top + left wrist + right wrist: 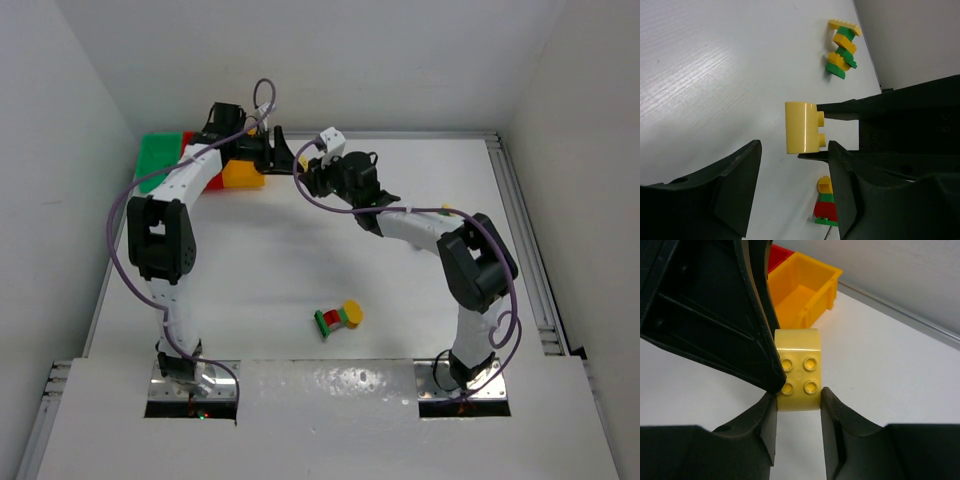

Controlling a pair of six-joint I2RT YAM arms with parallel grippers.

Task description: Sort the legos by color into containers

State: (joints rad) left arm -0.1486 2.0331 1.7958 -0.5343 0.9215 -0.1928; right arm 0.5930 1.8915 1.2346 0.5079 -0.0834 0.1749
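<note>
My right gripper (798, 399) is shut on a pale yellow lego (799, 370), pinching its two sides with the studs facing the camera. In the left wrist view the same yellow lego (802, 127) hangs above the table just ahead of my left gripper (794, 162), whose jaws stand open around nothing. One left finger (740, 315) overlaps the lego's left edge in the right wrist view. Both grippers meet at the back of the table, left gripper (272, 150) beside right gripper (305, 165), next to the yellow container (243, 176). The red container (187, 140) and green container (155, 160) lie further left.
A stack of red, green and yellow legos (338, 318) lies mid-table near the front. It also shows as the small lego stack (826, 205). A yellow and green lego stack (842, 47) lies by the right rail. The yellow bin (805, 290) looks bare inside.
</note>
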